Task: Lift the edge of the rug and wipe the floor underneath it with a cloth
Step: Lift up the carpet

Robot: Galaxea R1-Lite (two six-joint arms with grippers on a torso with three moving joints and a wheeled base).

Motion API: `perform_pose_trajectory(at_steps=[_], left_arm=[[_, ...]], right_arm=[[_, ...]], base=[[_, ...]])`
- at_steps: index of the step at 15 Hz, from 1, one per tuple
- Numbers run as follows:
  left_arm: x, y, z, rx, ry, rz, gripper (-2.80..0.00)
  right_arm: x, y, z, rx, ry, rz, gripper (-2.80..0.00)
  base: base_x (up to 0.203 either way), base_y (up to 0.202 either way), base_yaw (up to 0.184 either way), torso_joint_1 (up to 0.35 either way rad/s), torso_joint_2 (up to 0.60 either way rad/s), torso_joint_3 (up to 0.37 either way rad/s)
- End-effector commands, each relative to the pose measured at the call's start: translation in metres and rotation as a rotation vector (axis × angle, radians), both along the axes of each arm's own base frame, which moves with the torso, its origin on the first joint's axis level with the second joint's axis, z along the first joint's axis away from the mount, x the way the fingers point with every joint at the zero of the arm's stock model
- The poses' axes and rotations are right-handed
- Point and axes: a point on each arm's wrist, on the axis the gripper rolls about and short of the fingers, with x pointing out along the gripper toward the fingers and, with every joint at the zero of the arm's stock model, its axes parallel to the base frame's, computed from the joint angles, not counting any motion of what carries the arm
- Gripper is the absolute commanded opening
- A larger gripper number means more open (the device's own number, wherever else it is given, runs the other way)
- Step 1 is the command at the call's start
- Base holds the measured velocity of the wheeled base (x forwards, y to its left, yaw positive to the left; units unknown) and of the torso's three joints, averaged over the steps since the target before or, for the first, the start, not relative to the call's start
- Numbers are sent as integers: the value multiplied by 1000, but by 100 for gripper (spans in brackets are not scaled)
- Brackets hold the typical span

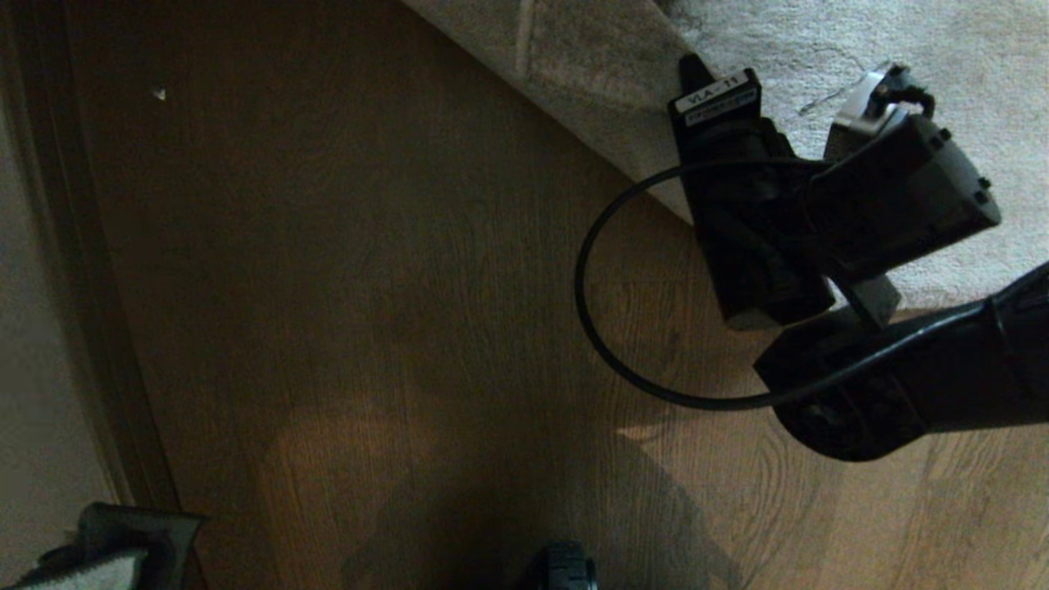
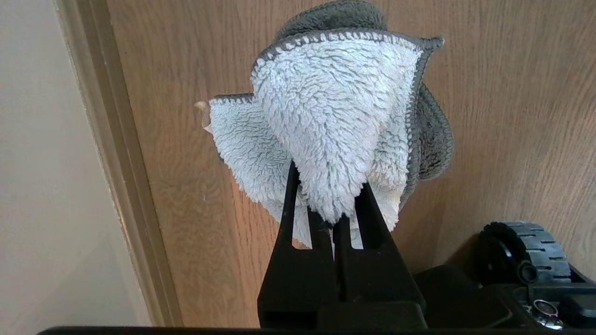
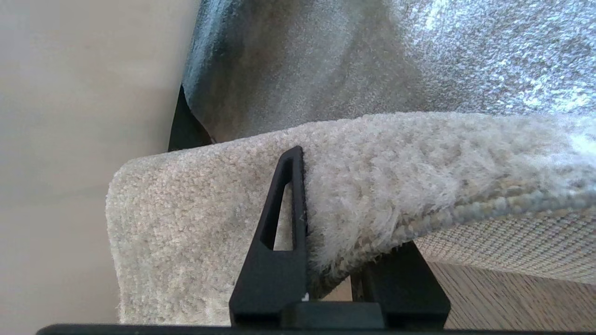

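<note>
The light grey-beige rug (image 1: 860, 49) fills the far right, and its edge (image 1: 590, 131) runs slantwise over the brown wood floor (image 1: 369, 287). My right gripper (image 1: 701, 82) is shut on the rug edge (image 3: 489, 204). One finger (image 3: 284, 209) presses on the pile and the other sits under the woven backing (image 3: 512, 251). The held edge is raised off the floor (image 3: 512, 298). My left gripper (image 2: 328, 181) hangs at the near left, shut on the pale grey-white cloth (image 2: 326, 121), which hides its fingertips. In the head view the cloth (image 1: 82, 574) shows at the near left corner.
A pale wall and baseboard (image 1: 49, 287) run along the left side, close to the left gripper. A black cable (image 1: 590, 311) loops from the right arm over the floor. The base's wheel (image 2: 526, 256) stands near the cloth. A small white speck (image 1: 160, 94) lies far left.
</note>
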Motion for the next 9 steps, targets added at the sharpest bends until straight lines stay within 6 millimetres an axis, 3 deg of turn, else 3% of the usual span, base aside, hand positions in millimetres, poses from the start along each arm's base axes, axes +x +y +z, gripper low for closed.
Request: perform_pose_trajectory(at_steps=[1, 9], left_arm=[[0, 0, 0, 0, -1, -1, -280], [0, 0, 0, 1, 1, -1, -280]], right_arm=[[-5, -5, 7, 42, -43, 0, -280], [-17, -14, 14, 48, -51, 1, -280]], base=[[0, 0, 0, 0, 0, 0], [0, 0, 0, 0, 0, 0]])
